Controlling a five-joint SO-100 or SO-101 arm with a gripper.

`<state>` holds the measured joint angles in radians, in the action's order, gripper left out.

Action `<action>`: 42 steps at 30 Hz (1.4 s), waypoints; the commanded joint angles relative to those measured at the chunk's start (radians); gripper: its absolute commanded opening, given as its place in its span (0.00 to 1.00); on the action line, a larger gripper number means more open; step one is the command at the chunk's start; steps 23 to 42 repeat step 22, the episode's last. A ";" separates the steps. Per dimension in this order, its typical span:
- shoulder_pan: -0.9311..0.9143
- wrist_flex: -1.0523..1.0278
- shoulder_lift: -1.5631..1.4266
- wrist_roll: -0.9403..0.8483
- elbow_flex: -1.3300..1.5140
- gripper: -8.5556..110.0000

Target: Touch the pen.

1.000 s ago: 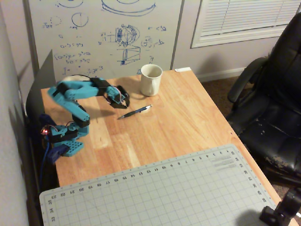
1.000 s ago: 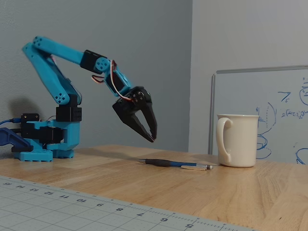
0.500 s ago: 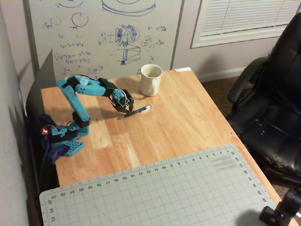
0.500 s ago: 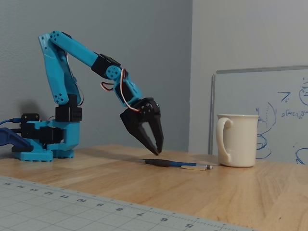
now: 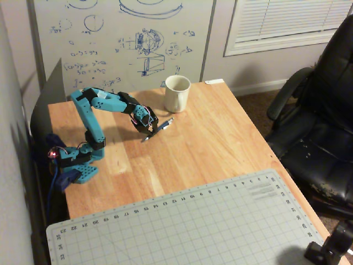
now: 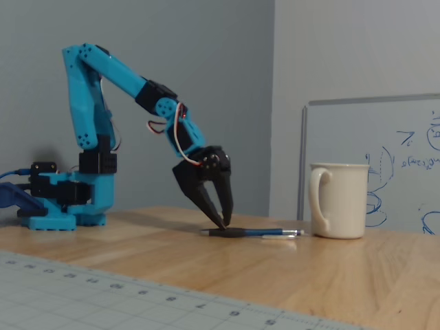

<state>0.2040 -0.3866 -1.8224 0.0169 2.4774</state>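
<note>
So the gripper (image 6: 223,225) is down on the pen (image 6: 256,232), fingertips right on its dark end in the fixed view, fingers a little spread with nothing between them. The pen lies flat on the desk (image 5: 220,143) toward the back edge, slanting up at the cream mug (image 5: 177,93), which sits just beyond its light end. In the overhead view the gripper (image 5: 148,130) covers part of the pen (image 5: 161,126), so exact contact is hard to read there. Plenty of bare wood to the right side and toward the cutting mat (image 5: 187,226) at the front edge. The mat's front corners are cut off.
</note>
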 commanded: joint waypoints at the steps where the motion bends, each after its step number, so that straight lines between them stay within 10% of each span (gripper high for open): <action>1: 0.008 0.020 0.000 0.006 -0.058 0.08; 42: 0.009 0.020 0.000 -0.006 -0.060 0.08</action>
